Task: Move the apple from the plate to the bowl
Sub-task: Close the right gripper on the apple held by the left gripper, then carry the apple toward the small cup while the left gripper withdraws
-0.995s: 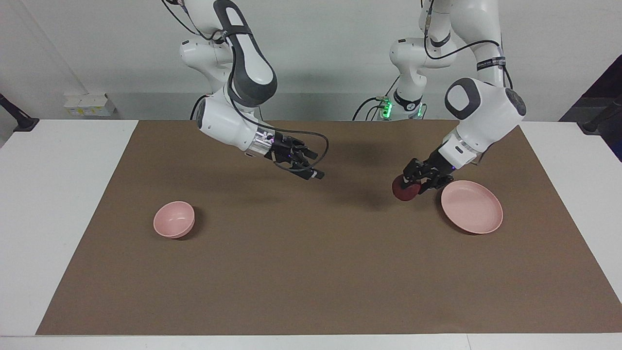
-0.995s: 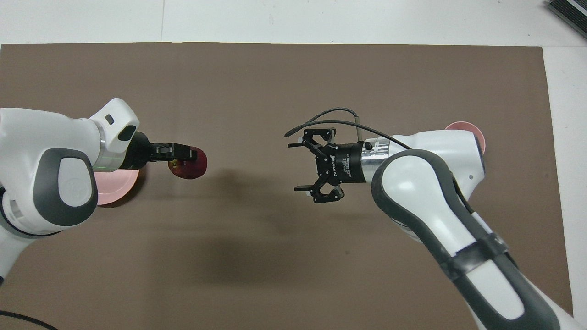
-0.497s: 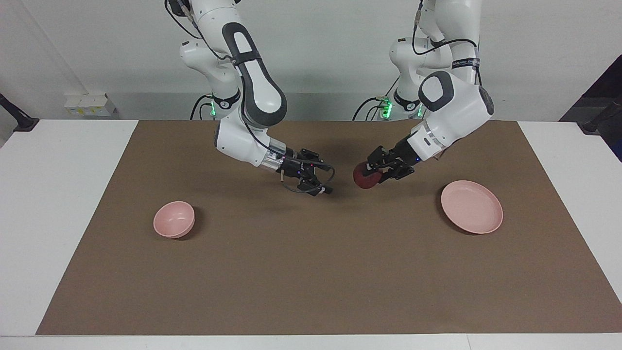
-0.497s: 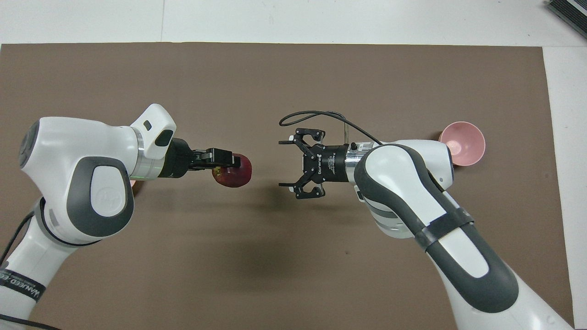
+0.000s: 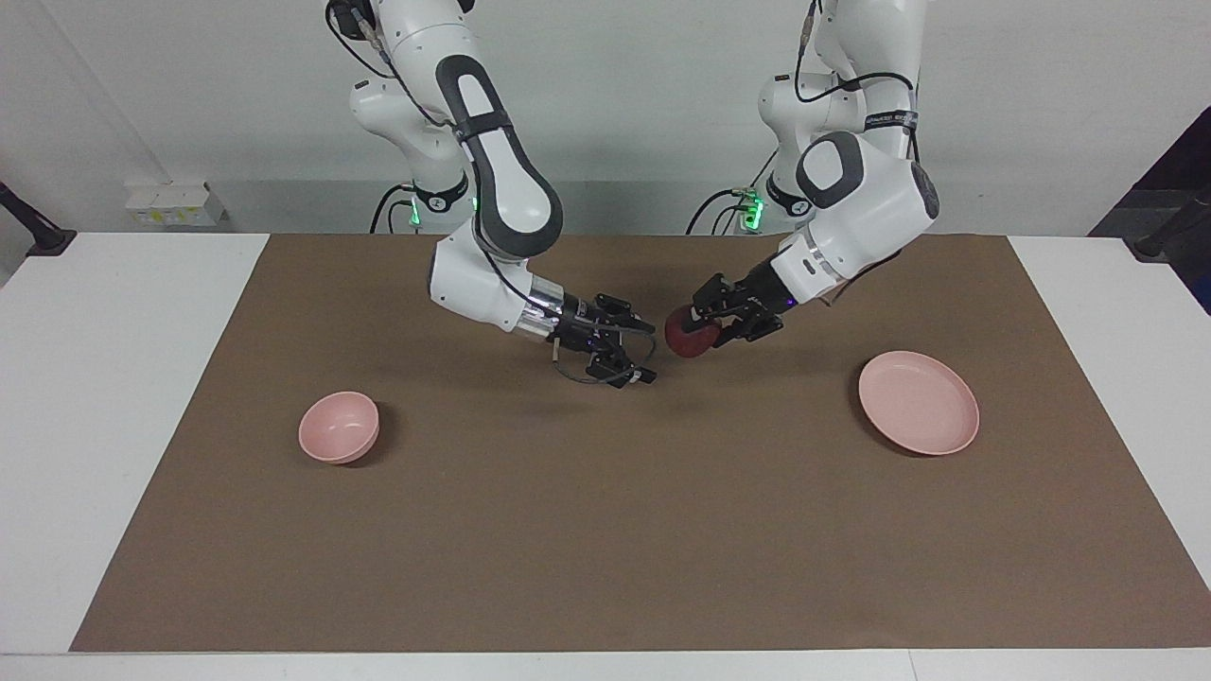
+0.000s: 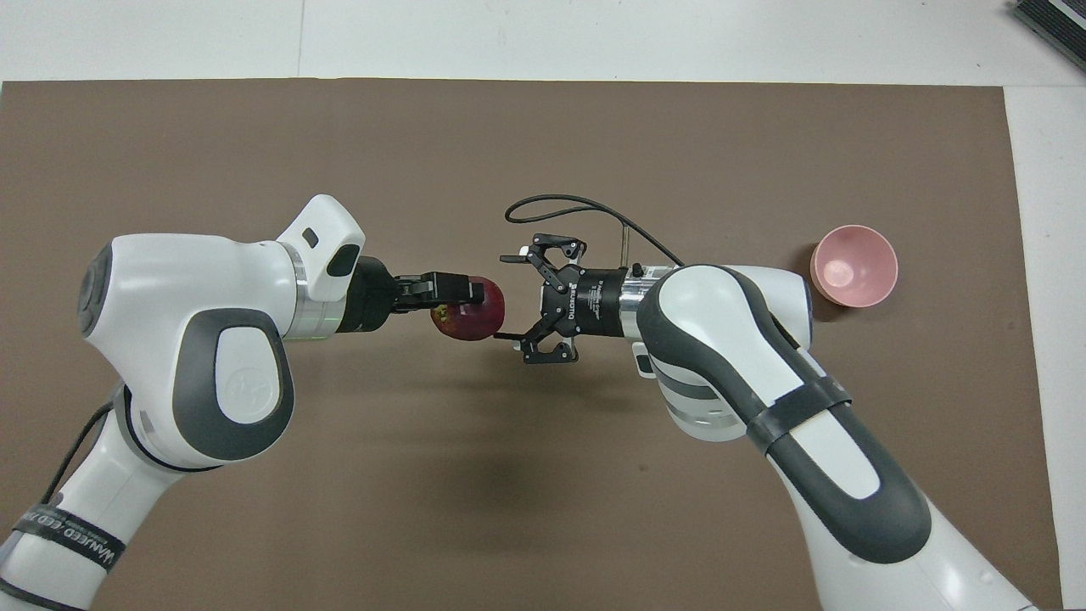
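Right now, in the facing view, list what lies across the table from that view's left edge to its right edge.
bowl → right gripper, open → apple held in the shut left gripper → plate, bare.

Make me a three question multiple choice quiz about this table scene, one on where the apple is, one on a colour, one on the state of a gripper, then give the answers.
1. Where is the apple?
A. on the plate
B. in the bowl
C. held in the air over the brown mat

2. What colour is the bowl?
A. pale pink
B. green
C. white

3. How is the right gripper?
A. shut on the apple
B. open, facing the apple
C. resting in the bowl

Answers:
1 C, the left gripper is shut on it mid-table, and the plate is bare.
2 A, it matches the pink plate.
3 B, the overhead view shows its fingers spread beside the apple.
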Controlling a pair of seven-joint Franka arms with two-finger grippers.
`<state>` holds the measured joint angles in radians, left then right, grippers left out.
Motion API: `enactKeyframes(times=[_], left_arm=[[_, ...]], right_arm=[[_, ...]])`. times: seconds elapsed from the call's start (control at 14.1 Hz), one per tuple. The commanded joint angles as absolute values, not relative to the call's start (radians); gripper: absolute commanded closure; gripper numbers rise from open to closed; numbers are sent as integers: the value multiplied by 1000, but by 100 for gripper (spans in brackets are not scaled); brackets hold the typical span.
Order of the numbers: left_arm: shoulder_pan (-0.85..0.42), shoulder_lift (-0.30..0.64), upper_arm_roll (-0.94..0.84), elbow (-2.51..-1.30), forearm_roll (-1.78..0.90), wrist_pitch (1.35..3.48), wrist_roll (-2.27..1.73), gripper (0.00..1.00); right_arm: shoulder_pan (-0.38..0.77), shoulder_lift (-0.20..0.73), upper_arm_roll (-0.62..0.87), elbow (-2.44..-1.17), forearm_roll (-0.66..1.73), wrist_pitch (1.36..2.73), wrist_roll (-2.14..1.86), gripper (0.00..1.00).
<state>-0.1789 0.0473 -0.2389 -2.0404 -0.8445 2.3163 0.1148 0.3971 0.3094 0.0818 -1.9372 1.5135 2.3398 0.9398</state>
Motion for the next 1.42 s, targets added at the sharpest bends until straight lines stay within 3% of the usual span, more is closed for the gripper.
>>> enactKeyframes(times=[0.0,0.78,0.85,0.92,0.99,1.21,1.28,1.35], left_arm=[[-192,51,-232,-2011,-859,2349,98,100],[-236,75,-233,-1985,-850,2329,38,100],[-236,75,-233,-1985,-850,2327,38,100],[-236,75,-233,-1985,-850,2324,37,100],[-236,75,-233,-1985,-850,2316,37,100],[-232,75,-233,-1983,-850,2304,37,99],[-230,75,-233,-1983,-848,2296,37,92],[-227,74,-232,-1983,-848,2284,38,77]], right_arm=[[416,316,86,-1922,1542,2364,948,0],[410,316,87,-1893,1640,2324,881,0],[414,310,86,-1894,1640,2330,870,35],[417,307,86,-1891,1637,2345,861,84],[419,307,86,-1890,1632,2350,862,100],[420,307,84,-1890,1625,2359,865,100],[419,307,84,-1888,1623,2358,867,100],[411,307,83,-1882,1620,2358,873,100]])
